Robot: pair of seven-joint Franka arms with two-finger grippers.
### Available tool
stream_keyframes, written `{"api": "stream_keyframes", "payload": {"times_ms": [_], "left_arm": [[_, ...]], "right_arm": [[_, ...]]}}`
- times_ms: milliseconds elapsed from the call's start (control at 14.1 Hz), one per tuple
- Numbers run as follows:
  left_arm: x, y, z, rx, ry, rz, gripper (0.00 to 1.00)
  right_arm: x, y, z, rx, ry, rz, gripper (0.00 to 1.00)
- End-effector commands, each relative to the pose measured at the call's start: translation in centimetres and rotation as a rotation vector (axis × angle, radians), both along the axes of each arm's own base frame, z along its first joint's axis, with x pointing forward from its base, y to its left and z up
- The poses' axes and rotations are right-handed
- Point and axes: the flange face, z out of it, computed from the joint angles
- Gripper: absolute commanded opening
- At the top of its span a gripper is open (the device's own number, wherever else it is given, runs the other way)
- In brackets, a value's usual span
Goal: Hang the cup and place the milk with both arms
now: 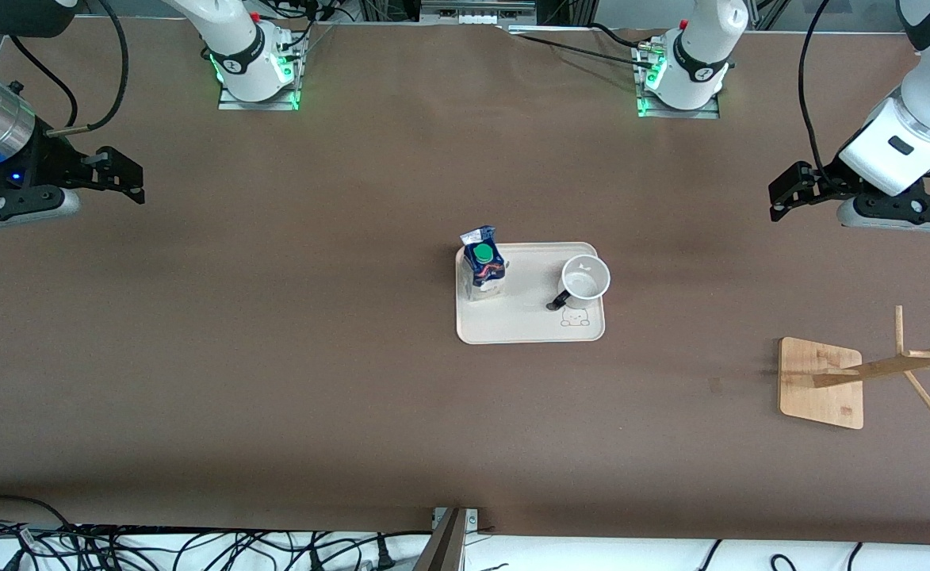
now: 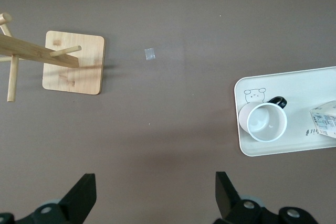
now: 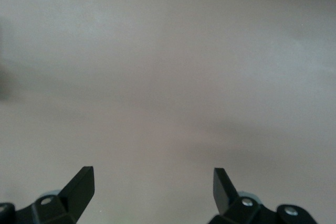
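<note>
The white cup [image 1: 585, 280] stands upright on a cream tray [image 1: 528, 321] at the table's middle, its black handle pointing toward the front camera. The milk [image 1: 483, 266], blue and white with a green cap, stands on the same tray toward the right arm's end. My left gripper [image 1: 775, 202] hangs open and empty over bare table at the left arm's end. Its wrist view shows the gripper [image 2: 156, 192], cup [image 2: 263, 122], tray [image 2: 299, 85] and an edge of the milk [image 2: 325, 123]. My right gripper [image 1: 135, 184] is open and empty over bare table at the right arm's end [image 3: 153, 187].
A wooden cup rack [image 1: 820, 382] with a square base and pegged post stands at the left arm's end, nearer the front camera than the tray; it also shows in the left wrist view [image 2: 73, 62]. A small tape square [image 2: 150, 54] lies on the table beside it.
</note>
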Motion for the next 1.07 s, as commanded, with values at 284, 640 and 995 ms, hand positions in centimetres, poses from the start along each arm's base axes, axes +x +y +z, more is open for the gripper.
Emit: {"api": "stream_keyframes", "payload": {"times_ms": [284, 640, 995], "left_arm": [[0.5, -0.3, 0.7, 0.021, 0.003, -0.004, 1.0], [0.5, -0.3, 0.7, 0.021, 0.003, -0.004, 1.0], [0.5, -0.3, 0.6, 0.021, 0.005, -0.004, 1.0]], "right_arm": [[0.0, 5.8, -2.9, -0.007, 0.107, 0.114, 1.0], [1.3, 15.4, -3.6, 0.097, 0.106, 0.149, 1.0], [0.5, 31.1, -6.9, 0.12, 0.073, 0.157, 1.0]]}}
